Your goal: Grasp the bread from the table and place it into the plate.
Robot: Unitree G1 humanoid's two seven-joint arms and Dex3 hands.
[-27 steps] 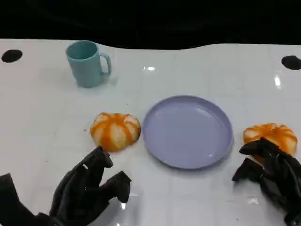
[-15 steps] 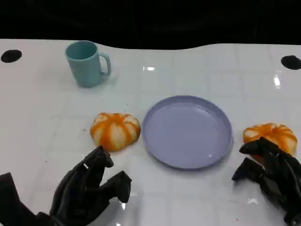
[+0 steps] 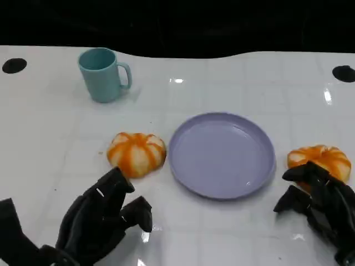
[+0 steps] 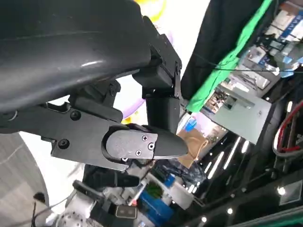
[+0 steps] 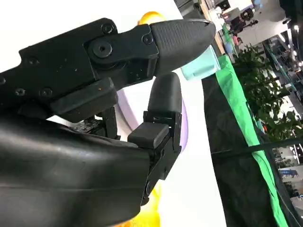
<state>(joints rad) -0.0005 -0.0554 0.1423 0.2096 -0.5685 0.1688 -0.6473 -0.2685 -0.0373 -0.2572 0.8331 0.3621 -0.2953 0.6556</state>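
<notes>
Head view shows little shift over the last second: the left hand [image 3: 102,221] has drifted slightly forward, away from the robot, its fingers spread and holding nothing, while the right hand [image 3: 321,208] has kept its place just in front of the right bread [image 3: 320,159], fingers apart and arched, empty as well. Neither loaf has moved. The left bread [image 3: 136,153], an orange-and-cream pumpkin-shaped bun, lies on the white table [image 3: 233,244] just beside the left rim of the plate [image 3: 222,155], apart from the left hand's fingertips. The right bread sits near the plate's right rim, with the right hand's fingertips very close to its near edge; whether they touch it cannot be told. In my judgement the task is at the approach stage, no grasp made, and the small advance of the left hand suggests that it, not the right hand already poised at its loaf, is the likelier one to close first. As for containers, the lavender plate lies flat in the middle of the table and holds nothing; its glossy face carries only reflections. The teal mug [image 3: 104,74] stands upright well behind the left bread, handle to the picture's right, and its inside cannot be seen from this angle. In the right wrist view the right hand's fingers [image 5: 163,104] reach out unclenched with a sliver of orange bread beyond them.
</notes>
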